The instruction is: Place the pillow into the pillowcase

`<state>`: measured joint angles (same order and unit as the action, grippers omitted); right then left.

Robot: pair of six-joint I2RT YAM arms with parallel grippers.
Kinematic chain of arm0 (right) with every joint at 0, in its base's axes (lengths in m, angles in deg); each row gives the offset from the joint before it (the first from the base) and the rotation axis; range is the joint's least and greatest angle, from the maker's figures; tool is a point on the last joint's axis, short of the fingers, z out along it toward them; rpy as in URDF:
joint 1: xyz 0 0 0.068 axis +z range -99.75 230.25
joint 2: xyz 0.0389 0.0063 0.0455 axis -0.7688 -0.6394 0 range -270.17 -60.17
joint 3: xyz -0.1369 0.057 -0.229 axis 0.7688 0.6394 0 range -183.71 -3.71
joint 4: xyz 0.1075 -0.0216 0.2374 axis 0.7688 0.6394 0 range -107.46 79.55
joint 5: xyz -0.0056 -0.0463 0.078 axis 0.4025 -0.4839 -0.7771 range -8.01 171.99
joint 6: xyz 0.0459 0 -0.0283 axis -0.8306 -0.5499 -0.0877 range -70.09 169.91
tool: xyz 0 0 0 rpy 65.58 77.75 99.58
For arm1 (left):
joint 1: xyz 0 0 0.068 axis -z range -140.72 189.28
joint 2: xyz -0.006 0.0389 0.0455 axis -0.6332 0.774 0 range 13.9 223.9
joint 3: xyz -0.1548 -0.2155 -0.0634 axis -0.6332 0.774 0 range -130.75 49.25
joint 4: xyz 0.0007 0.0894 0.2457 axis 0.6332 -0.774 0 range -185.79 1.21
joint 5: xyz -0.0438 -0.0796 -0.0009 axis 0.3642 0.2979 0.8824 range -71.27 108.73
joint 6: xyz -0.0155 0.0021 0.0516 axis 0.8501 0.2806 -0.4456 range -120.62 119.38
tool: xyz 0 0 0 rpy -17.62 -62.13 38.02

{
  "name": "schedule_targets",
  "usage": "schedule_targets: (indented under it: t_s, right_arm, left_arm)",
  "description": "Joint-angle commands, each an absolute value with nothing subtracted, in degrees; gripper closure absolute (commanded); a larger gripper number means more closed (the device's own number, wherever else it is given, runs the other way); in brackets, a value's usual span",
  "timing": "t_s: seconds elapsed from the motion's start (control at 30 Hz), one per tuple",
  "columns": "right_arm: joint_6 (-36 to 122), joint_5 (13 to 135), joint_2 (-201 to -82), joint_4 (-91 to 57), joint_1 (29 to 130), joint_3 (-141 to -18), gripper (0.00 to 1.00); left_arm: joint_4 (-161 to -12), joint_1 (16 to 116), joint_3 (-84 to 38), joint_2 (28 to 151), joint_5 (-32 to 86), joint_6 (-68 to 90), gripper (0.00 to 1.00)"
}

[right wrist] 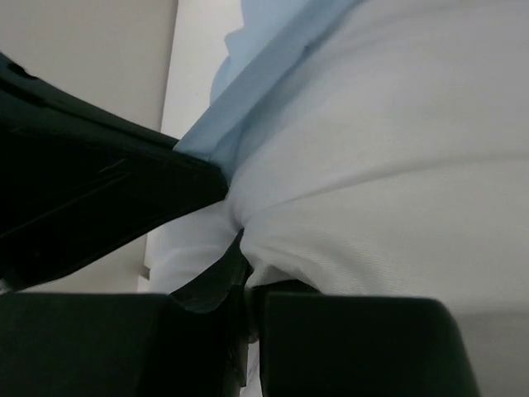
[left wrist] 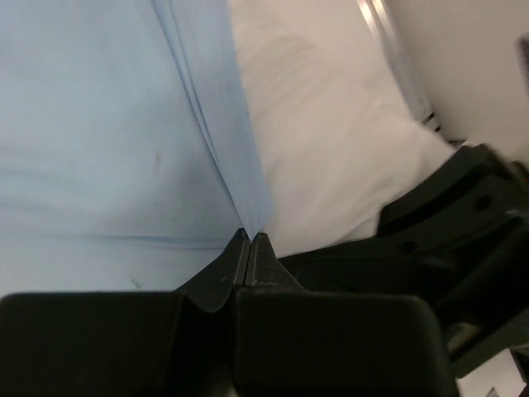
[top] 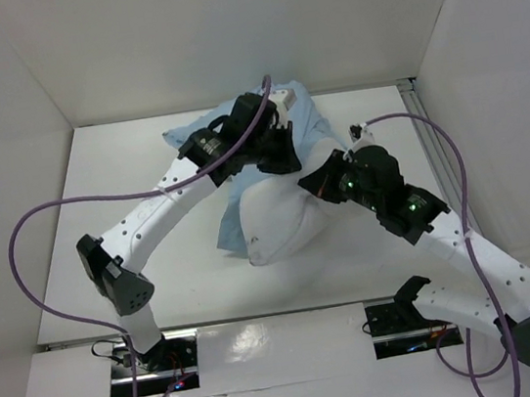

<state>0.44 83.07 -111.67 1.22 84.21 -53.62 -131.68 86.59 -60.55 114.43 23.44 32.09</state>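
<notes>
In the top view's centre, the white pillow (top: 273, 222) is held up over the bench (top: 123, 169), its upper end under the light blue pillowcase (top: 311, 121). The left pincer (left wrist: 250, 248) is pressed together on the pillowcase hem. The right pincer (right wrist: 245, 263) pinches pillow fabric. It seems best to lift the hem taut, then feed the pillow corner beneath it toward the frame's top.

White flat tabletop (top: 123, 169), matte, closed in by plain white walls at left, back and right, with a thin silver metal rail (top: 422, 127) along the right edge. Held up over it, back of centre: rumpled light-blue fabric pillowcase (top: 312, 125), spread toward the rear wall. Held up just in front, touching and overlapping it: plump white soft pillow (top: 278, 221), near the table's middle.
</notes>
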Motion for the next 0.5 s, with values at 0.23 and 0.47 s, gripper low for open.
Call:
schedule_targets:
  t_s: [0.23,0.47]
  right_arm:
    - [8.52,89.54,-112.55,-16.22,82.95,-66.84,1.00]
    - [2.81,87.45,-129.58,-27.46,82.42,-44.94,1.00]
  left_arm:
    - [-126.15,91.14,-79.38,105.93,41.66,37.08,1.00]
    - [-121.84,90.52,-71.43,104.61,47.46,39.98,1.00]
